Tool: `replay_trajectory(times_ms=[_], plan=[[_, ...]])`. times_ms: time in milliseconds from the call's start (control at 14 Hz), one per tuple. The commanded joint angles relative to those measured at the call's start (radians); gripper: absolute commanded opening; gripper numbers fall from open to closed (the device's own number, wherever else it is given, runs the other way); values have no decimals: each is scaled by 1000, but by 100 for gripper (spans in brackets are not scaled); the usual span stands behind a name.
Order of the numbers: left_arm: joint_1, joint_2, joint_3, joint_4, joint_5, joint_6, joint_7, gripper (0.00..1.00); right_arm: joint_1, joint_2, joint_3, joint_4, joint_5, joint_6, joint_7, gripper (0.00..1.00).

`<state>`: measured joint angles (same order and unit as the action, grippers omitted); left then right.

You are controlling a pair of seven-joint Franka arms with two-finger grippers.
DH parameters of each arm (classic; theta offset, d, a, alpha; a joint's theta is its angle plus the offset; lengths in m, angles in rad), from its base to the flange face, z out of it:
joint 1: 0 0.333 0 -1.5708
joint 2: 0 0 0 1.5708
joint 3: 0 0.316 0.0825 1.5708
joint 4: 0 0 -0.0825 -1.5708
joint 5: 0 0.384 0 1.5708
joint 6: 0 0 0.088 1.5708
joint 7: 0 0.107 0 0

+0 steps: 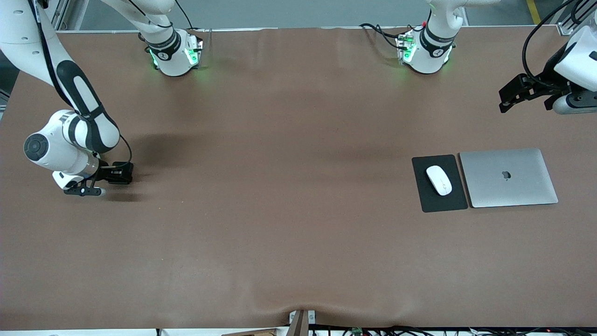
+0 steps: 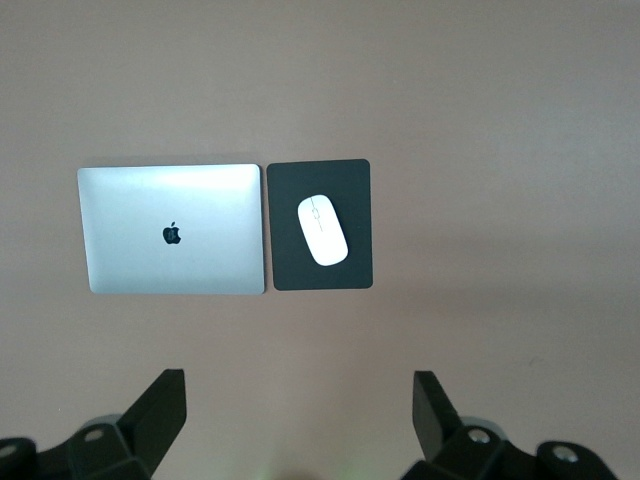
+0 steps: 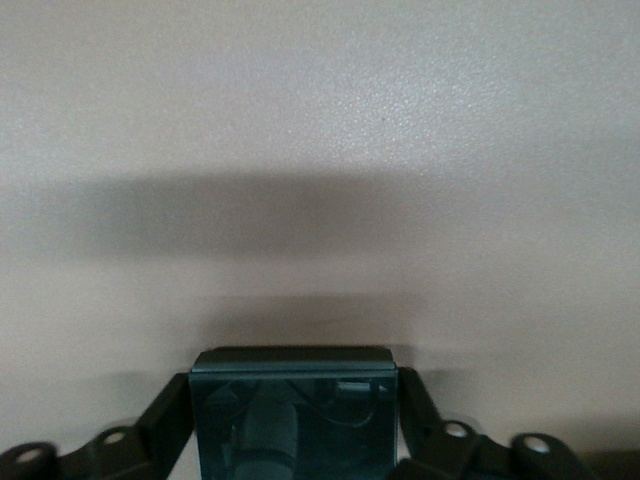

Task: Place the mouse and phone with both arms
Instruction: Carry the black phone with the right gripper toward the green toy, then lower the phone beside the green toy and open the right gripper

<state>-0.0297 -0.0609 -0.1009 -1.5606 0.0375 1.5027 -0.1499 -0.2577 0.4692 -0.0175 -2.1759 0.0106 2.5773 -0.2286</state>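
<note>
The white mouse (image 1: 439,180) (image 2: 323,229) lies on a black mouse pad (image 1: 454,198) (image 2: 352,180) toward the left arm's end of the table. My left gripper (image 1: 508,99) (image 2: 300,400) hangs open and empty over bare table close to that pad. At the right arm's end, my right gripper (image 1: 116,175) (image 3: 295,385) is down at the tabletop. The black phone (image 3: 290,420) sits between its fingers, which are opening at the phone's two sides. The phone's nearer part is hidden by the hand.
A closed silver laptop (image 1: 508,177) (image 2: 170,230) lies beside the mouse pad, toward the left arm's end. The brown table cover (image 1: 280,210) spreads wide between the two arms. The arm bases (image 1: 175,53) (image 1: 424,49) stand along the edge farthest from the camera.
</note>
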Motion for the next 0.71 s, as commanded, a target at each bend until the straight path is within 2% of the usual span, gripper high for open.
replay_trajectory(times_ms=[0, 143, 429, 643], plan=[[5, -16, 1, -12, -25, -9, 3, 100, -17, -17, 19, -5, -11, -8, -2, 100], [5, -17, 1, -9, -25, -9, 4, 100, -9, -46, 21, 20, -11, -77, 3, 100], [5, -16, 1, -9, -25, -9, 1, 100, 18, -84, 24, 165, -11, -308, 14, 100], [7, -16, 1, -9, -25, -9, 1, 100, 44, -130, 25, 234, -11, -431, 34, 100]])
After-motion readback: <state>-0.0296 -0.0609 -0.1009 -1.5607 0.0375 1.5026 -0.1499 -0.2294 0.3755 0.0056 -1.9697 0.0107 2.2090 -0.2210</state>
